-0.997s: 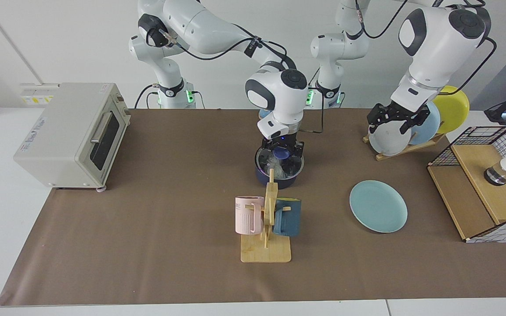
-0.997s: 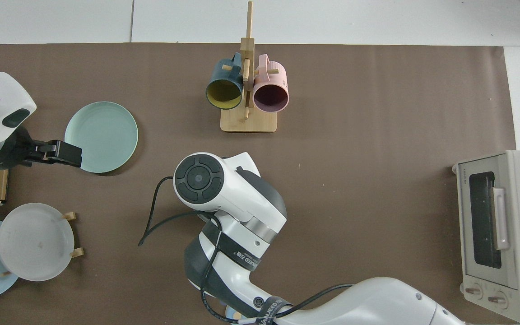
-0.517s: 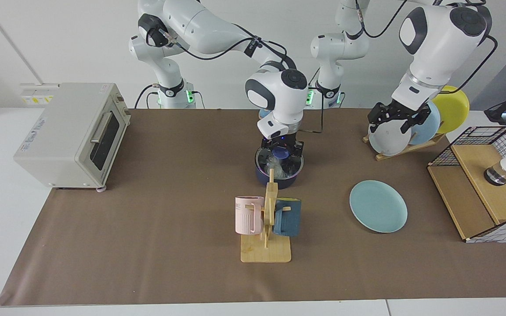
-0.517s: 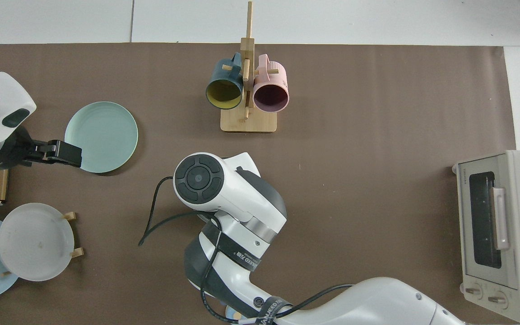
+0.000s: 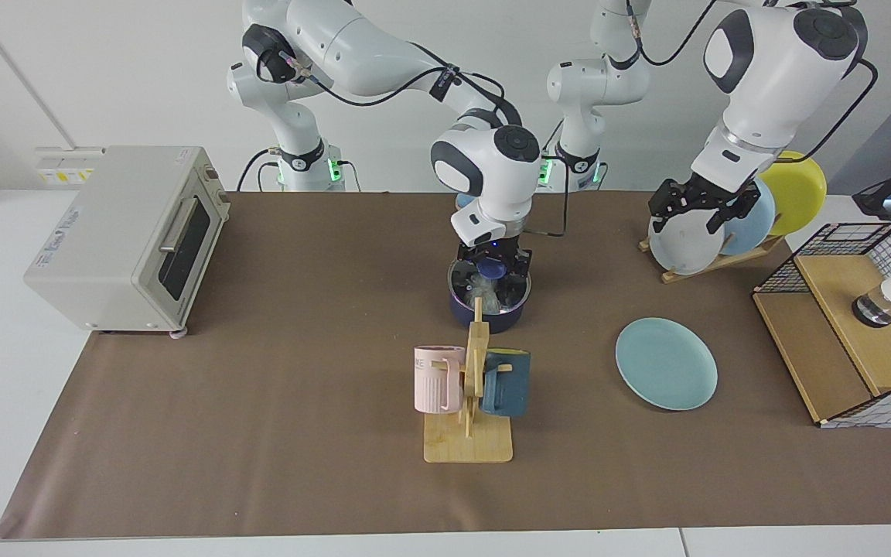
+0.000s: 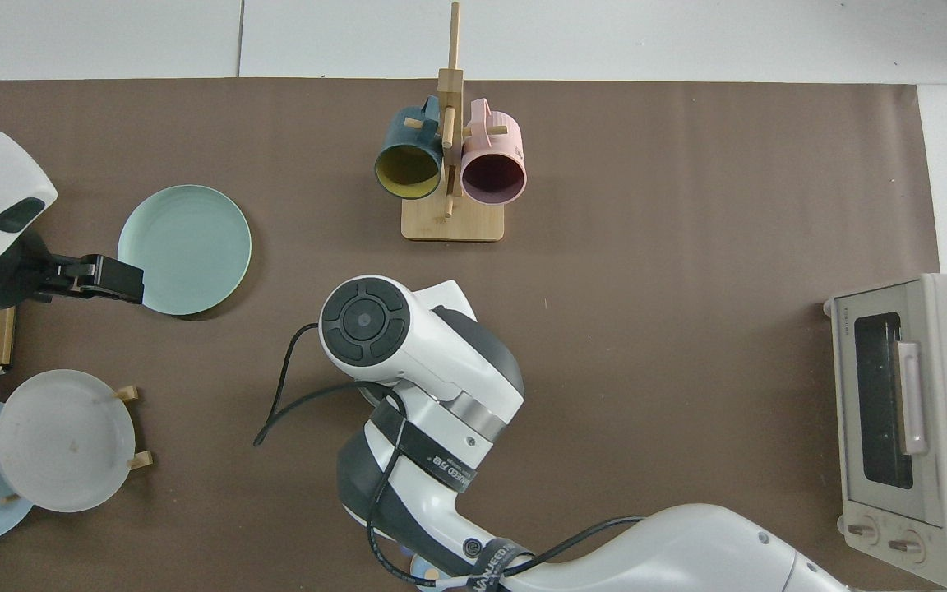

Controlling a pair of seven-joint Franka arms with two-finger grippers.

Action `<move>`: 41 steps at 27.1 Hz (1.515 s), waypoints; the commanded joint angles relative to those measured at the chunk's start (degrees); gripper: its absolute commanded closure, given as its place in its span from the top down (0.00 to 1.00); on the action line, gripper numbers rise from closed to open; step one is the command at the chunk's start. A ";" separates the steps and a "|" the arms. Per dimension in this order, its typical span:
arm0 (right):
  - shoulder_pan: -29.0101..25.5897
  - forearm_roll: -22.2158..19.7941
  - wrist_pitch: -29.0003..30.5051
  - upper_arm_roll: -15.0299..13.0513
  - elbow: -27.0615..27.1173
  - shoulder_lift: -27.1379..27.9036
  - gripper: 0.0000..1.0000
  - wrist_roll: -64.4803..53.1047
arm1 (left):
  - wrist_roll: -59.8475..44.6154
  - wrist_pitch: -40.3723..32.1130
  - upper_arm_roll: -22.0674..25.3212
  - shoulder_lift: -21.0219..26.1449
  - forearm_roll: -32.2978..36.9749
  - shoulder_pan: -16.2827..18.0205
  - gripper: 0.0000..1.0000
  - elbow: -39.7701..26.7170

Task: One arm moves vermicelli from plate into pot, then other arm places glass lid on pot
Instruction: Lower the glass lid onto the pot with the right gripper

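Glass lid (image 5: pixel 489 280) sits on the pot (image 5: pixel 489 305) at mid-frame in the facing view, its blue knob between the jaws of the right gripper (image 5: pixel 493 261), which reaches straight down onto it. Jaws narrow and set on either side of the knob; whether they press it, cannot tell. Pale strands of vermicelli (image 5: pixel 483 292) show through the glass inside the pot. In the top view the arm's wrist hides pot and lid.

Teal plate (image 5: pixel 667 363) lies bare on the desk at right of centre, well apart from the pot.

Left gripper (image 5: pixel 694 211) waits raised at upper right, in front of the white plate (image 5: pixel 681 246) in the rack, jaws spread and holding nothing. In the top view it hangs at the left edge, just beside the teal plate's rim.
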 commanded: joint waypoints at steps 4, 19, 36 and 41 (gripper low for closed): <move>-1.24 1.61 -0.10 1.03 -1.66 -0.15 0.00 1.84 | -0.08 0.06 0.07 -0.45 0.88 -0.12 1.00 0.12; -3.79 1.35 -3.27 2.78 1.41 -0.76 1.00 0.69 | -0.08 0.06 0.07 -0.89 0.79 -0.21 1.00 0.21; -8.18 2.22 -12.14 4.81 5.11 -10.43 1.00 -14.93 | -0.08 0.06 0.07 -0.89 0.79 -0.12 1.00 0.21; -9.06 7.22 -15.83 -1.50 5.02 -14.12 1.00 -23.37 | -0.08 0.06 0.07 -0.89 0.79 -0.12 1.00 0.12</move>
